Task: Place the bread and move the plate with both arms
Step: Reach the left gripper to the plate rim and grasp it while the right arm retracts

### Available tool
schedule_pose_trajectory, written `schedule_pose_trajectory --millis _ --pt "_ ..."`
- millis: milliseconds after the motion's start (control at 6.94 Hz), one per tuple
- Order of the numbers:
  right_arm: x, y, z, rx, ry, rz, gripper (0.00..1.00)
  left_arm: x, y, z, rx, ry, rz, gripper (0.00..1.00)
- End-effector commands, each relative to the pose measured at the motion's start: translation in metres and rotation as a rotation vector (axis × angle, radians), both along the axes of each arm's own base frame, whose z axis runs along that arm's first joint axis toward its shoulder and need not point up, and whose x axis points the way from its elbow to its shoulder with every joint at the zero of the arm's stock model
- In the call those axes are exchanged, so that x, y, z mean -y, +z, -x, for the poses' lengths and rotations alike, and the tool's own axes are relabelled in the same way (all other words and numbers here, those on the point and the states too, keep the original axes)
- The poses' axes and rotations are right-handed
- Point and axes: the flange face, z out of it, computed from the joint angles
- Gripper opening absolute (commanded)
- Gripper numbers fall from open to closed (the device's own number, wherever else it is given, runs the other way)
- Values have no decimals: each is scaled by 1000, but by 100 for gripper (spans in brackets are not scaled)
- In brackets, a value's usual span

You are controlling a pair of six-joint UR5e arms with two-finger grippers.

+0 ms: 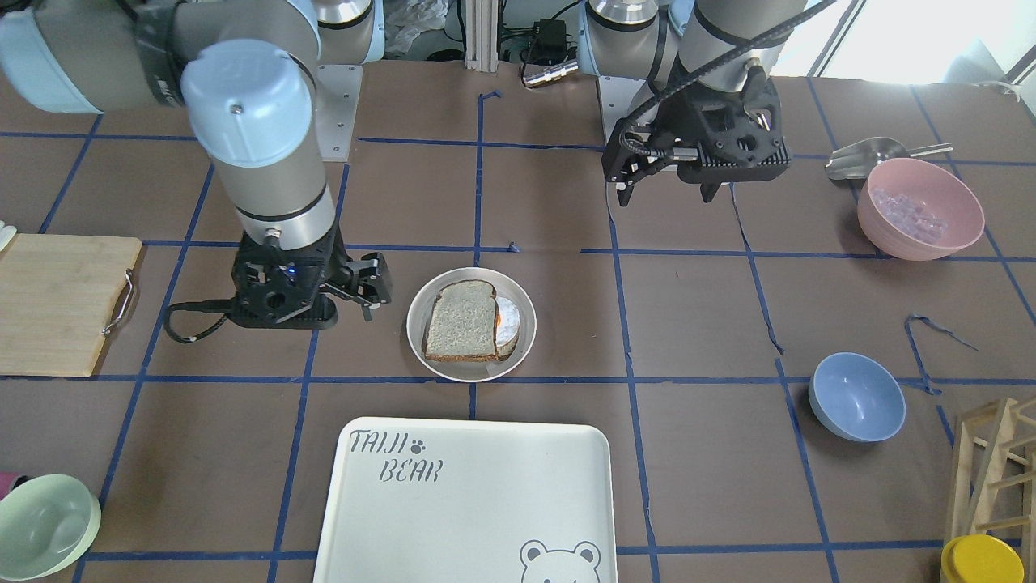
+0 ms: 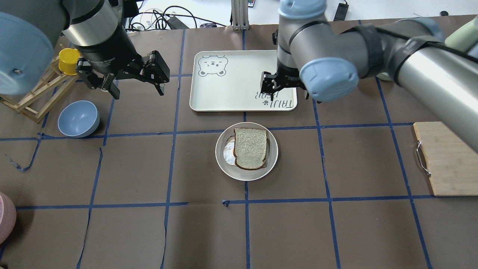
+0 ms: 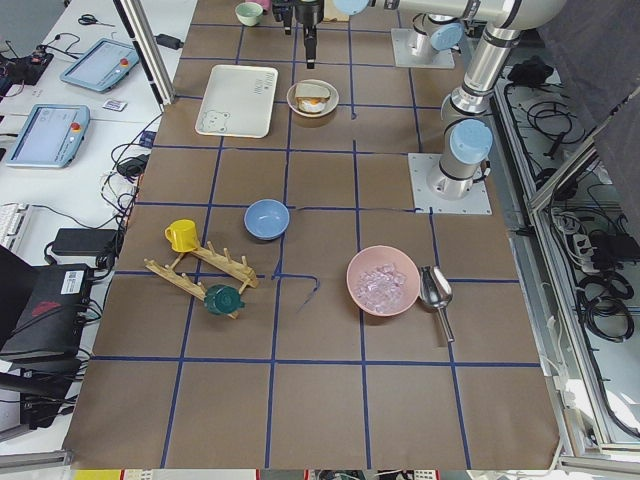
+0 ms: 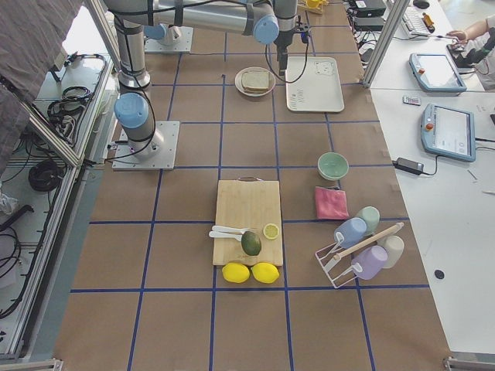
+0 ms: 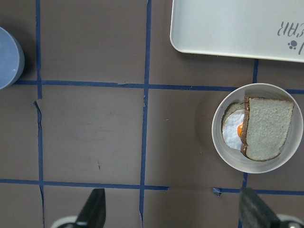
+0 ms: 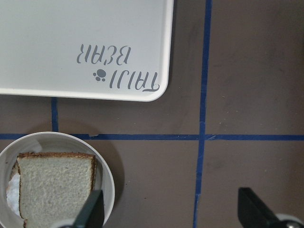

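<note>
The bread point(image 2: 250, 148) lies flat on the small round plate point(image 2: 228, 170), on top of a fried egg and a second slice. It also shows in the front view point(image 1: 460, 322) on the plate point(image 1: 469, 370). My left gripper point(image 2: 136, 89) hangs open and empty above the table, far to the left of the plate; its wrist view shows the bread point(image 5: 267, 127) and the plate point(image 5: 222, 142). My right gripper point(image 2: 285, 91) is open and empty over bare table, just to the right of the plate; its wrist view shows the bread point(image 6: 52, 185).
The "TAIJI BEAR" tray point(image 2: 231, 86) lies just beyond the plate. A blue bowl point(image 2: 78, 118), a wooden rack point(image 2: 33, 97) and a yellow cup point(image 2: 69, 61) are on the left. A cutting board point(image 2: 448, 157) is on the right. A pink bowl point(image 1: 920, 208) and a green bowl point(image 1: 44, 526) stand near the table's edges.
</note>
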Motion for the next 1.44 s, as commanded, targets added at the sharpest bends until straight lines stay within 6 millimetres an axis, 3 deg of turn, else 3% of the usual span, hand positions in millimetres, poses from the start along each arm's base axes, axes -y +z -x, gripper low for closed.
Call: schedule_pose_trajectory --millis 0,144,288,432,576,864,1152,1296 --pt "-11 85 39 -5 103 16 100 20 -85 17 -121 115 -68 100" --pt "-23 104 43 -4 114 48 100 12 -139 23 -127 126 -75 100" --pt "-25 108 44 -8 114 57 100 -2 -191 25 -134 131 -65 100" --pt "-22 103 56 -3 111 47 100 -15 -231 29 -191 131 -44 100" --pt "-23 98 61 -2 110 32 100 -13 -255 30 -204 136 -55 90" --pt "-22 98 64 -6 125 34 100 -6 -287 35 -231 135 -69 86" --pt "-22 99 63 -3 125 40 100 -11 -302 63 -232 91 -57 76" --pt "-22 99 63 -3 116 42 100 -8 -307 64 -231 88 -53 75"
